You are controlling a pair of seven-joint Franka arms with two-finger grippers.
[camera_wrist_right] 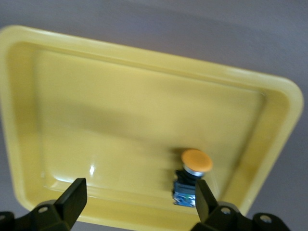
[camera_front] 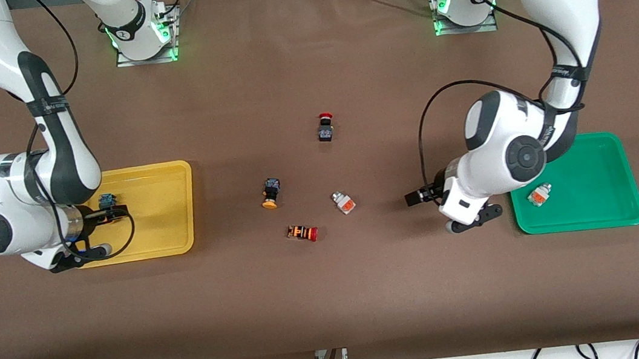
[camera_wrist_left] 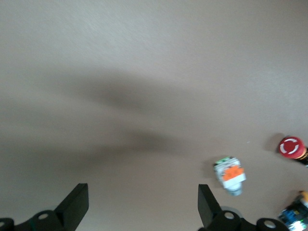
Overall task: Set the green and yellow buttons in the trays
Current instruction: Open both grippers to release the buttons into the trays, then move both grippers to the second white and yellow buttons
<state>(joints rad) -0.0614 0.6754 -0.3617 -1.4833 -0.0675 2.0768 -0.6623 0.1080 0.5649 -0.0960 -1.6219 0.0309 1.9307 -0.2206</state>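
A black-bodied button with a yellow-orange cap [camera_wrist_right: 191,177] [camera_front: 107,200] lies in the yellow tray [camera_front: 169,219] [camera_wrist_right: 96,106]. My right gripper [camera_front: 114,214] [camera_wrist_right: 139,188] hangs open well above it. A white-bodied button [camera_front: 539,195] lies in the green tray [camera_front: 597,182]. On the table are a second yellow-capped button [camera_front: 270,193] and a second white-bodied one [camera_front: 344,202] [camera_wrist_left: 230,174]. My left gripper [camera_front: 418,196] [camera_wrist_left: 143,192] is open and holds nothing. It is over bare table between that white button and the green tray.
A black button with a red cap [camera_front: 325,126] lies toward the robots' bases. An orange-striped button with a red cap [camera_front: 303,233] [camera_wrist_left: 290,147] lies nearer the front camera than the yellow-capped one on the table.
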